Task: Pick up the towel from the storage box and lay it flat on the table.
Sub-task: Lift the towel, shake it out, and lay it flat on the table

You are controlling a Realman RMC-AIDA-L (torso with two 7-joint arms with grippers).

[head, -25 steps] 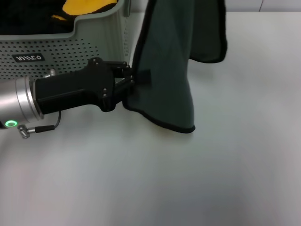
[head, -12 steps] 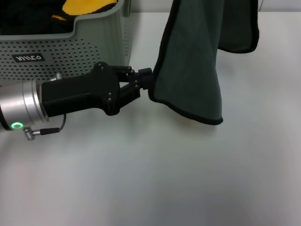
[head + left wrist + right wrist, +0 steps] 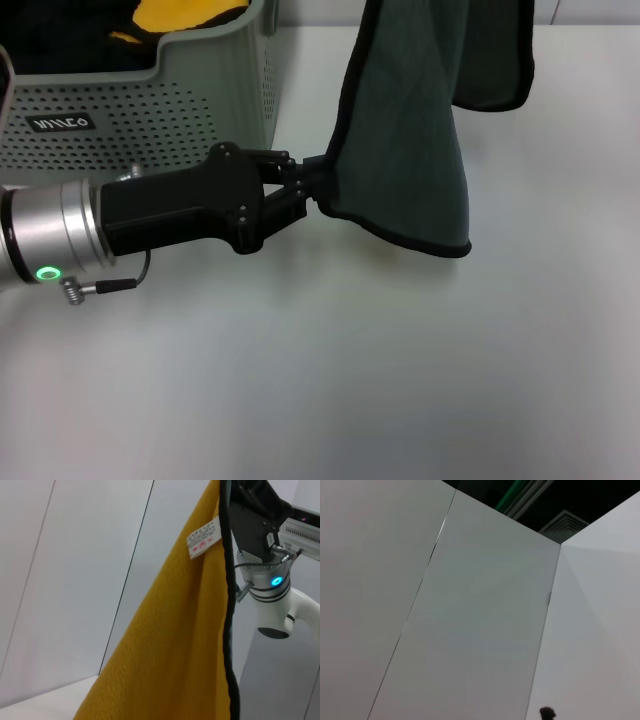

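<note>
Since a second ago the towel (image 3: 405,130) has swung away from the box (image 3: 180,90) toward my right, and my left gripper (image 3: 312,187) has followed it across the table (image 3: 400,380); over the last half second the shift is small, the towel's lower corner drifting slightly back.

As it stands, the towel is out of the box and hanging in the air, its top running out of the head view, so I can't see from there what holds it up. The right gripper shows in the left wrist view, at the towel's top; I judge it has the upper edge, but I cannot confirm that. My left gripper is pinched closed on the towel's lower left edge, low over the table and just beside the box's corner. The lower right corner dangles just above the tabletop. In the left wrist view the cloth's other face (image 3: 170,645) shows yellow, with a white tag (image 3: 204,538).

So the pickup is done. What's left, as I read it: draw the two held edges apart, lower the cloth, and release it flat.
</note>
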